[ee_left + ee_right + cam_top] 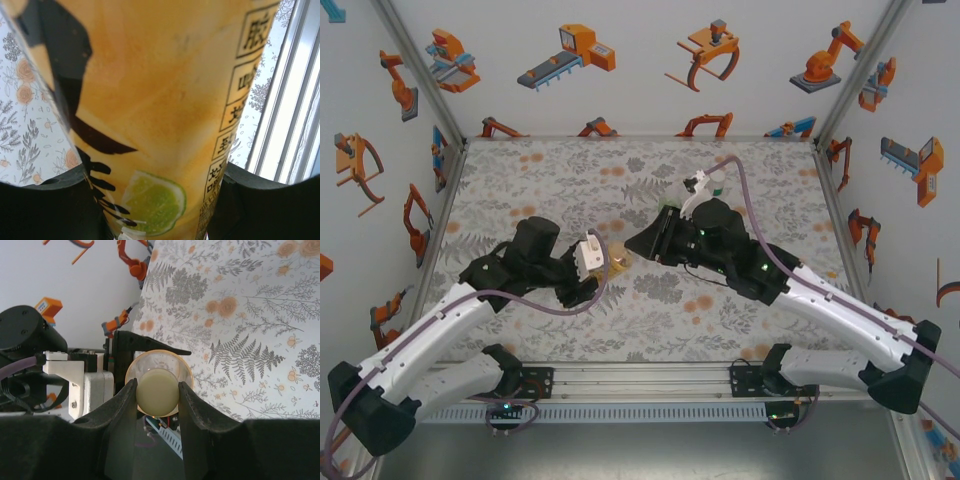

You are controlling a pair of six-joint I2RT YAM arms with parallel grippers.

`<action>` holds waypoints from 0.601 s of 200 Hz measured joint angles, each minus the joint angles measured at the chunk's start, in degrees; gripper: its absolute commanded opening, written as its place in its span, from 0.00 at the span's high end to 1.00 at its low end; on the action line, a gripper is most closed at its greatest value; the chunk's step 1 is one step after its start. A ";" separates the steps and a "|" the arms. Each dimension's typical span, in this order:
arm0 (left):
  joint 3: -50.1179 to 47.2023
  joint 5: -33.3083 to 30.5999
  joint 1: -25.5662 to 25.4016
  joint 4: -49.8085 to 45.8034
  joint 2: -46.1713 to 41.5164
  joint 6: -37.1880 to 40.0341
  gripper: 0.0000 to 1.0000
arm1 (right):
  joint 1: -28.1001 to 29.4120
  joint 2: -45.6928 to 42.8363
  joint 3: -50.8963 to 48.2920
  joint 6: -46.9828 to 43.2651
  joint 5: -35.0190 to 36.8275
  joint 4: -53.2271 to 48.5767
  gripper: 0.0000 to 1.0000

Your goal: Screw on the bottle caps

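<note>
Over floral counter [660, 325], gripping amber bottle [165, 100] in left jaws, pinching cap [157, 392] at its mouth in right jaws. Keep cap square to neck, press lightly, twist without cross-threading.

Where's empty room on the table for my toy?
Bare table in the far left corner by the back wall, and in front between the arms. Crowded mid-table, where left gripper and right gripper meet at the bottle.

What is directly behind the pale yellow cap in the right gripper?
The amber bottle, end-on, clamped in the left gripper. The cap covers its neck, so threading is hidden.
</note>
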 measured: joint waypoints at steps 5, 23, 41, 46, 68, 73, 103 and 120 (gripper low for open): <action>0.00 0.11 0.22 -0.04 0.11 -0.11 1.00 | 0.02 0.31 0.02 0.11 0.28 0.24 0.99; 0.00 0.35 0.68 -0.55 0.13 -0.24 1.00 | 0.02 1.07 0.13 0.26 0.66 0.61 0.93; -0.02 1.01 0.92 -0.61 -0.09 -0.22 1.00 | 0.09 1.31 0.72 0.15 0.63 0.24 0.80; -0.02 1.22 0.94 -0.59 -0.20 -0.22 1.00 | 0.09 1.36 0.96 0.09 0.61 0.04 0.76; -0.04 2.10 0.92 -0.55 -0.98 -0.20 1.00 | 0.39 1.33 2.45 -0.66 0.07 -1.51 0.61; -0.04 2.29 0.92 -0.50 -1.14 -0.20 1.00 | 0.46 1.33 2.78 -0.90 -0.09 -1.86 0.58; -0.04 5.20 0.52 2.47 -1.38 0.37 1.00 | 1.16 1.20 3.78 -2.08 -1.75 -2.84 0.47; -0.04 6.25 0.48 3.23 -1.38 0.70 1.00 | 1.25 0.96 4.52 -3.15 -2.05 -4.17 0.42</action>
